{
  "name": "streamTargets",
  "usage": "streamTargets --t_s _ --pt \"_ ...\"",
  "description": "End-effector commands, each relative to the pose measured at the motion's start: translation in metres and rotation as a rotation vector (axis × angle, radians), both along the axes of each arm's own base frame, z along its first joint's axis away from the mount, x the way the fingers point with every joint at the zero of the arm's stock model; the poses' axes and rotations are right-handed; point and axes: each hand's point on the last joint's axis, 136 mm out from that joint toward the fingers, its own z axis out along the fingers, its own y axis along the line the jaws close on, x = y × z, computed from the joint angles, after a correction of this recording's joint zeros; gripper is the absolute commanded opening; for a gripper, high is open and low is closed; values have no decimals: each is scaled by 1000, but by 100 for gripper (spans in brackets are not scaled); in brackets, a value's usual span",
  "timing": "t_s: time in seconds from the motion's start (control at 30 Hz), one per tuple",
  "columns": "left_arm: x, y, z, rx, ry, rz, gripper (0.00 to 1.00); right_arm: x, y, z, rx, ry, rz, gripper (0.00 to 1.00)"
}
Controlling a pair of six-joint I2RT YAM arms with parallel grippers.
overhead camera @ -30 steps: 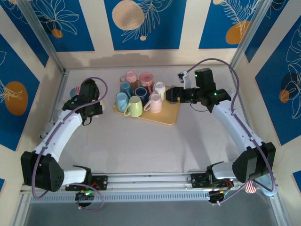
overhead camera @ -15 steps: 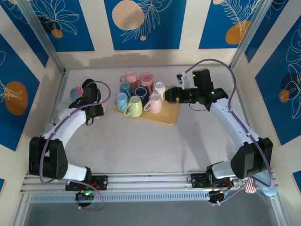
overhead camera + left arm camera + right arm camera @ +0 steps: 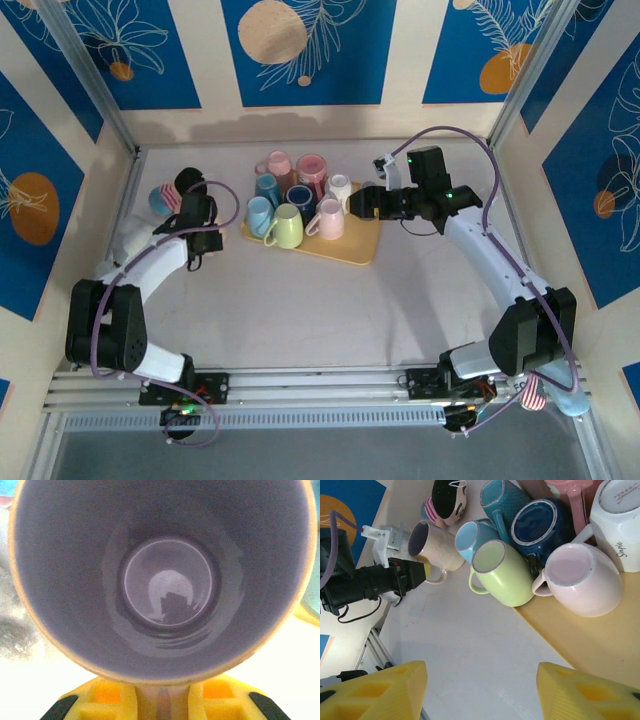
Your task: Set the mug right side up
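Mugs [image 3: 295, 205] crowd the tray [image 3: 352, 247] — mid-table, toward the back. Just left of it is a single mug [image 3: 432, 545], a second mug [image 3: 163, 198] behind-left.

Glossy ceramic mug [image 3: 167, 580], smooth matt tray [image 3: 600, 645]

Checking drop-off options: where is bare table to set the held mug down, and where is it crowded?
Free: the wide table stretch from the tray to the near edge, and the strip right of the tray, under the right arm. Crowded: the tray, mostly covered by mugs, and the far-left corner, with a striped mug beside the left hand and its mug.
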Motion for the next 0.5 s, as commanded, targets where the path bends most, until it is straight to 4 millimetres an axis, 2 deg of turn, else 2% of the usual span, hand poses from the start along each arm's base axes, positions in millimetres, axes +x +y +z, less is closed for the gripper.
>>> streamTargets --t_s 0.0,0.1,0.13,0.33,0.47 --pt "13 4 10 -10 -80 14 22 -8 3 -3 6 17 32 60" --pt "10 3 12 -16 -82 11 53 -7 1 -5 -3 24 18 61" --pt "9 3 14 -20 -85 9 58 -6 0 -6 -6 27 9 61" --pt "-4 -2 42 -42 -105 -29 76 4 -15 -16 -68 56 -104 60" --pt "-14 -16 73 -96 -137 -110 77 9 -31 -25 -136 52 -144 59"
